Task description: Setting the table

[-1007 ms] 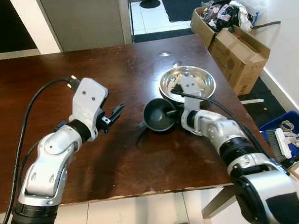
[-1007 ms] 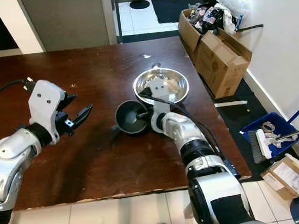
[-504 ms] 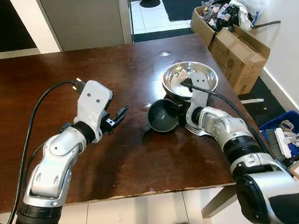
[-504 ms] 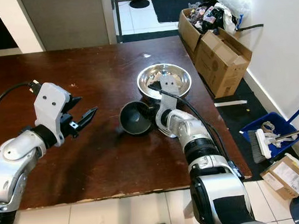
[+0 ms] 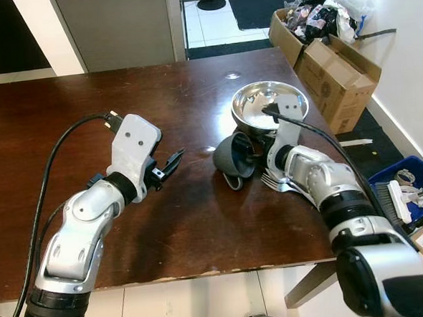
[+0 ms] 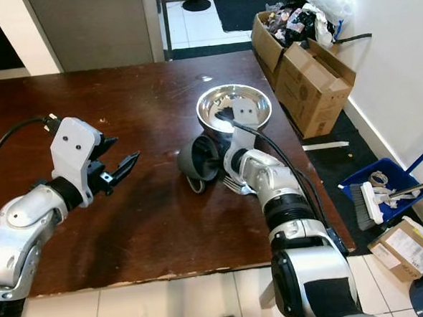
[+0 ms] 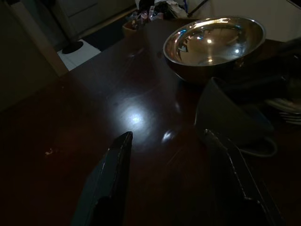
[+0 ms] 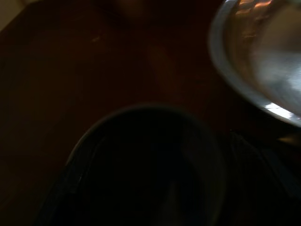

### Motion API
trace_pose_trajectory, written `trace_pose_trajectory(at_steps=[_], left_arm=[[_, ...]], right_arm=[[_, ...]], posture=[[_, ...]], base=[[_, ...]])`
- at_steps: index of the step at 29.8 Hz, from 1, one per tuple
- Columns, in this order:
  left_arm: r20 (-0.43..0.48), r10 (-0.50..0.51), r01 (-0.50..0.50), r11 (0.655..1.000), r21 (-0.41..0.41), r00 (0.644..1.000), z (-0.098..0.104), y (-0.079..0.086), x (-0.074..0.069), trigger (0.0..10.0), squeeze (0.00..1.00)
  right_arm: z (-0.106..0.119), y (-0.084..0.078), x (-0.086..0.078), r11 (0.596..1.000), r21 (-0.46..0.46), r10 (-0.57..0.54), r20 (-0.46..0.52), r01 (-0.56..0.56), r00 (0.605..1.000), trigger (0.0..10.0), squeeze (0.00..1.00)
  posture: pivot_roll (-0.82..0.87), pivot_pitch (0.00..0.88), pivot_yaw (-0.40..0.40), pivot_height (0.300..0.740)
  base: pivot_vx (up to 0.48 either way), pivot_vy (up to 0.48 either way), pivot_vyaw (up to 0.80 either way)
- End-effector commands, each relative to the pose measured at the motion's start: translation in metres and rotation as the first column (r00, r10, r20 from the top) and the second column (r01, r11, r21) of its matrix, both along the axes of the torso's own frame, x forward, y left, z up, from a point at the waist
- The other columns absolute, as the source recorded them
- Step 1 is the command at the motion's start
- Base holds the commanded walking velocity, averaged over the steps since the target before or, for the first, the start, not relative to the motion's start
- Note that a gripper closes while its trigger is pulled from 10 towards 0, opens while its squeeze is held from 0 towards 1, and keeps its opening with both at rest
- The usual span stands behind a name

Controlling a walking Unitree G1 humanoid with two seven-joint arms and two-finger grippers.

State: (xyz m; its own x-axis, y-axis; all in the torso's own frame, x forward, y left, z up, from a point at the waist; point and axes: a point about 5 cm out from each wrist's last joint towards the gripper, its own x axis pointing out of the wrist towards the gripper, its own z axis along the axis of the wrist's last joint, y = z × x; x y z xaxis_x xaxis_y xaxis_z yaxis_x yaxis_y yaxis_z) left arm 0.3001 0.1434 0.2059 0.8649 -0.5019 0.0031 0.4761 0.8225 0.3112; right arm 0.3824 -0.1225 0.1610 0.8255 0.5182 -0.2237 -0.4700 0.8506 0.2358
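Dark brown wooden table [image 5: 86,101], head camera looking down on it. Right gripper [image 5: 248,153] holds a dark grey mug [image 5: 233,159], fingers closed on its rim. Mug is tipped on its side, base facing the robot's left, lifted or just touching the table, cannot tell which. In the right wrist view the dark mug [image 8: 141,169] sits close up and blurred, with the steel bowl's rim at about 2 o'clock.

Steel bowl [image 5: 271,106] stands upright on the table at 1 o'clock from the grey mug, just beside it, on the right half of the table near the right edge. Right arm's black cable [image 5: 318,139] runs over the steel bowl's near rim. A silver fork and a spoon lie on the table under the right wrist, at 4 o'clock from the grey mug, partly hidden.

Left gripper [image 5: 170,163] hovers over the table at 9 o'clock from the grey mug, apart from it, fingers spread at a medium gap, holding nothing. Left wrist view: both black fingers [image 7: 113,174] are parted over bare tabletop, grey mug [image 7: 230,117] and steel bowl [image 7: 214,44] ahead of them.

Cardboard boxes [image 5: 331,65] full of clutter sit on the floor beyond the table's right side, at 2 o'clock. Blue bin [image 5: 411,189] with a brush at 4 o'clock on the floor. White tiled floor [image 5: 210,25] and dark mat [image 5: 256,8] at 12 o'clock past the table.
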Motion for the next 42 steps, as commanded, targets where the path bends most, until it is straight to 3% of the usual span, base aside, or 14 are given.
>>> trace_pose_trajectory(at_steps=[1,6,8,13,16,18,19,20,24,28,35,38,41,42], left_arm=[[-0.004,-0.001,0.001,1.000,0.009,1.000,-0.001,-0.001,-0.002,10.0,0.00],[-0.003,0.000,0.000,1.000,0.007,1.000,-0.001,-0.001,-0.003,10.0,0.00],[-0.004,0.002,-0.002,1.000,0.006,1.000,-0.001,0.000,-0.004,10.0,0.00],[-0.011,-0.003,0.003,1.000,0.006,1.000,-0.002,0.000,-0.004,10.0,0.00],[-0.015,-0.023,0.023,1.000,0.006,1.000,-0.002,-0.004,-0.002,10.0,0.00],[-0.015,-0.027,0.027,1.000,0.006,1.000,-0.002,-0.004,-0.001,10.0,0.00],[-0.019,-0.034,0.034,0.999,0.006,0.999,-0.003,-0.006,0.000,10.0,0.00],[-0.019,-0.034,0.034,0.999,0.006,0.999,-0.003,-0.006,0.000,10.0,0.00],[-0.017,-0.048,0.048,0.999,0.011,0.999,-0.003,-0.010,0.001,10.0,0.00],[-0.014,-0.047,0.047,0.999,0.013,0.999,-0.002,-0.009,0.002,10.0,0.00],[-0.010,-0.039,0.039,0.999,0.019,0.999,0.000,-0.006,0.004,10.0,0.00],[-0.013,-0.044,0.045,0.999,0.020,0.999,-0.001,-0.008,0.005,10.0,0.00],[-0.015,-0.048,0.049,0.999,0.020,0.999,-0.002,-0.009,0.006,10.0,0.00],[-0.015,-0.049,0.049,0.999,0.020,0.999,-0.001,-0.009,0.006,10.0,0.00]], right_arm=[[-0.003,0.004,-0.004,0.999,-0.017,0.043,0.000,-0.043,0.999,10.0,0.00],[0.008,0.005,-0.014,0.995,-0.048,0.090,0.098,-0.085,0.991,10.0,0.00],[0.025,-0.003,-0.033,0.997,-0.058,0.066,0.196,-0.055,0.978,10.0,0.00],[0.030,-0.013,-0.053,0.995,-0.103,0.024,0.277,0.005,0.960,10.0,0.00],[0.033,-0.019,-0.078,0.997,-0.067,-0.005,0.301,0.026,0.954,10.0,0.00],[0.032,-0.017,-0.083,0.999,-0.046,-0.011,0.295,0.026,0.955,10.0,0.00],[0.023,-0.009,-0.099,0.999,0.032,-0.018,0.268,0.010,0.963,10.0,0.00],[0.023,-0.009,-0.099,0.999,0.032,-0.018,0.268,0.010,0.963,10.0,0.00],[-0.004,0.003,-0.115,0.978,0.206,-0.063,0.175,0.026,0.982,10.0,0.00],[-0.027,0.011,-0.123,0.964,0.262,-0.070,0.114,0.038,0.991,10.0,0.00],[-0.061,0.017,-0.133,0.986,0.131,-0.113,0.089,0.101,0.990,10.0,0.00],[-0.073,0.025,-0.141,0.997,-0.074,-0.018,0.145,0.029,0.989,10.0,0.00],[-0.084,0.030,-0.148,0.967,-0.253,0.086,0.174,-0.040,0.981,10.0,0.00],[-0.085,0.030,-0.149,0.962,-0.271,0.094,0.176,-0.044,0.980,10.0,0.00]], posture=[[-0.10,0.066,0.077,0.740],[-0.09,0.068,0.072,0.740],[-0.10,0.071,0.074,0.740],[-0.11,0.077,0.085,0.740],[-0.13,0.084,0.097,0.740],[-0.13,0.086,0.102,0.740],[-0.14,0.088,0.109,0.740],[-0.14,0.088,0.109,0.740],[-0.14,0.091,0.115,0.740],[-0.14,0.088,0.122,0.740],[-0.14,0.086,0.134,0.740],[-0.14,0.087,0.142,0.740],[-0.15,0.088,0.146,0.740],[-0.15,0.088,0.146,0.740]], base=[[0.000,0.000,0.00],[0.000,0.000,0.00],[0.000,0.000,0.00],[0.000,0.000,0.00],[0.000,0.000,0.00],[0.000,0.000,0.00],[0.000,0.000,0.00],[0.000,0.000,0.00],[0.000,0.000,0.00],[0.000,0.000,0.00],[0.000,0.000,0.00],[0.000,0.000,0.00],[0.000,0.000,0.00],[0.000,0.000,0.00]])
